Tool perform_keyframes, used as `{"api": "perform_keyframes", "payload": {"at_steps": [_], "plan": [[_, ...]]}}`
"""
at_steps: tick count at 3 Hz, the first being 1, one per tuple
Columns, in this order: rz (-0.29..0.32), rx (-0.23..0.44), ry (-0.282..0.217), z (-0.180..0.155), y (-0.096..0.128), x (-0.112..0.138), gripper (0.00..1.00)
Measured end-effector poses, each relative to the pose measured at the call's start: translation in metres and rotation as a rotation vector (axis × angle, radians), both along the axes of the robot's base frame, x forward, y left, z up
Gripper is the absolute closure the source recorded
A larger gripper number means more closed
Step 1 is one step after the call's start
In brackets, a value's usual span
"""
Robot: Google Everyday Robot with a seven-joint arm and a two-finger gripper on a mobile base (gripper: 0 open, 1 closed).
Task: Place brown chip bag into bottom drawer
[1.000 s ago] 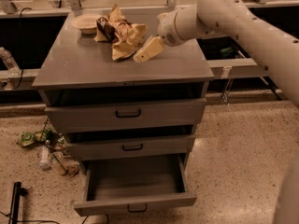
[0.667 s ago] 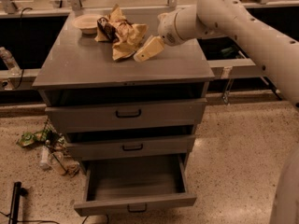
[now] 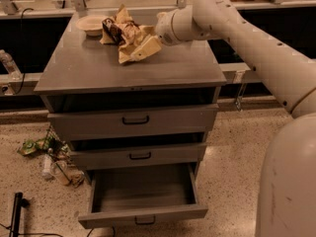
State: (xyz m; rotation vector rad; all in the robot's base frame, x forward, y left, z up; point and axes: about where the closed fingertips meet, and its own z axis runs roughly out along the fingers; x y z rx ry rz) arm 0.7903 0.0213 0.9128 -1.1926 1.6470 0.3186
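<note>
Since the earlier frame the arm has swung left across the cabinet top (image 3: 123, 75), so the gripper (image 3: 146, 48), which stood just right of the bag (image 3: 126, 52), now lies against the bag's right edge in the upper middle of the frame. Whether it is spread or already closed on the foil cannot be told from this angle. The bag rests crumpled on the cabinet top, touching or nearly touching the bowl (image 3: 91, 24) at the upper left. The step in hand looks like the grasp. To do it well, the gripper should probably bite a firm fold of the wrinkled foil rather than a loose corner, since thin foil is likely to slip or tear free during the lift. It should also lift straight up before moving away, so the bag does not drag the bowl along. The bottom drawer (image 3: 143, 212) stands pulled out at the lower middle of the frame, and its grey inside shows nothing in it. The carry must therefore clear the cabinet's front edge and come down well forward. The two drawers above it are partly open, and the bowl's contents cannot be made out.
</note>
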Motion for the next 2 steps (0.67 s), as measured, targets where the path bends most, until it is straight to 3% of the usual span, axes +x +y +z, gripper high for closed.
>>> {"api": "perform_keyframes", "payload": {"at_steps": [1, 2], "plan": [[-0.002, 0.029, 0.0, -0.01, 0.01, 0.023, 0.0], [-0.002, 0.052, 0.006, -0.021, 0.02, 0.047, 0.22]]}}
